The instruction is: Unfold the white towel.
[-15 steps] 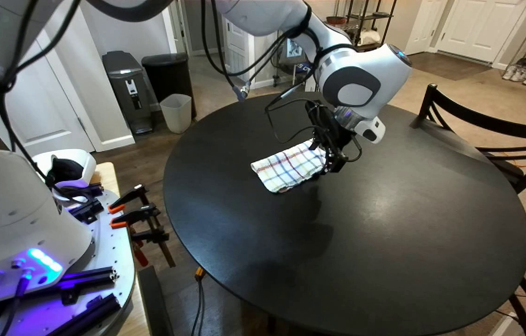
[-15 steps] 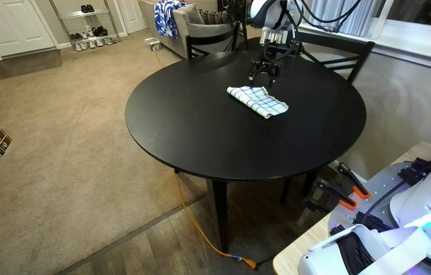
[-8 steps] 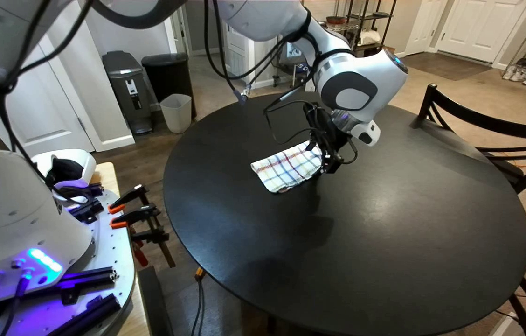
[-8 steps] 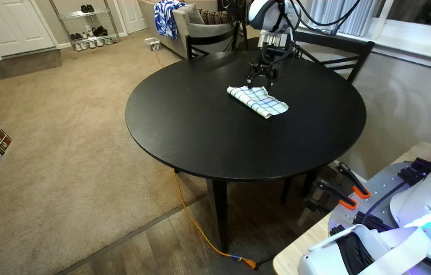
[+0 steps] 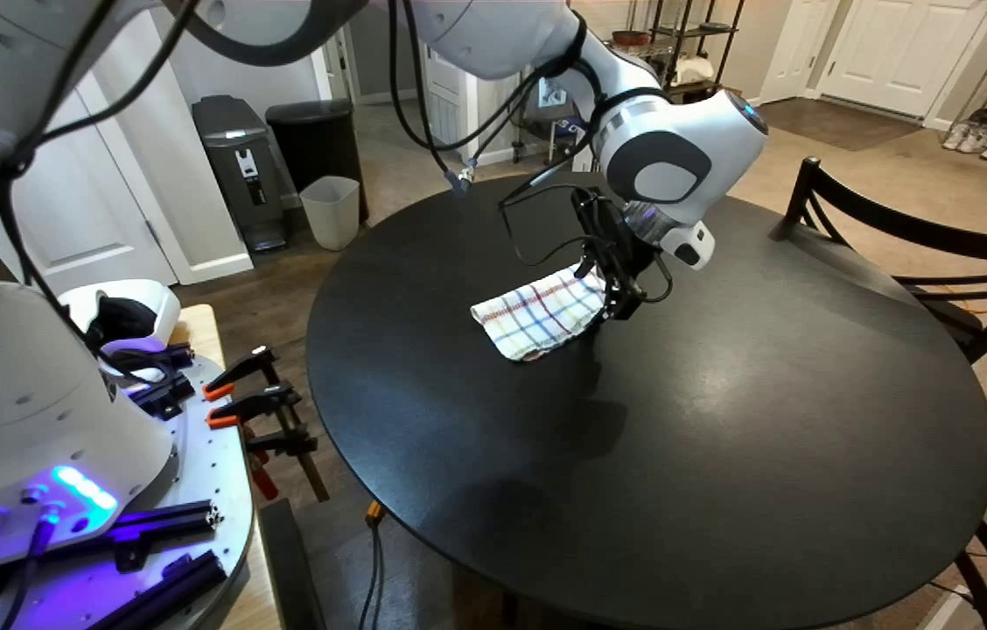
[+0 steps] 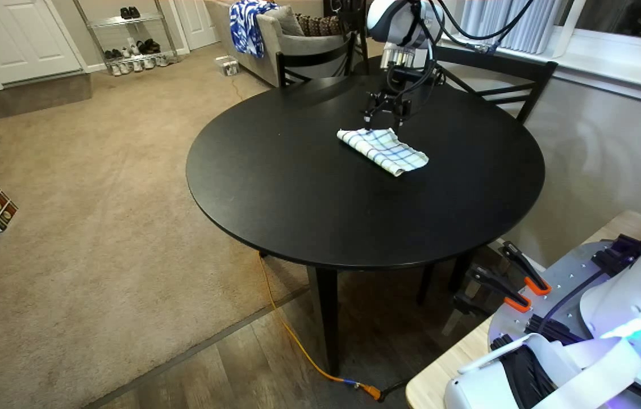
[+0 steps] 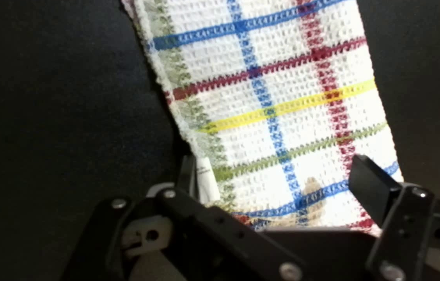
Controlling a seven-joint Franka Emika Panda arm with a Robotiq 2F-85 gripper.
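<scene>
And sideways I slide! From a second ago, my gripper [image 6: 383,128] has drifted slightly leftward in both exterior views, and my wrist [image 5: 668,175] has dipped a touch.

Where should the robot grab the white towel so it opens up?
Probably by the green-striped edge, left in the wrist view: it looks like a loose hem with another layer beneath. The hand should come from above and pinch only the top layer, since the white towel lies nearly flat.
</scene>
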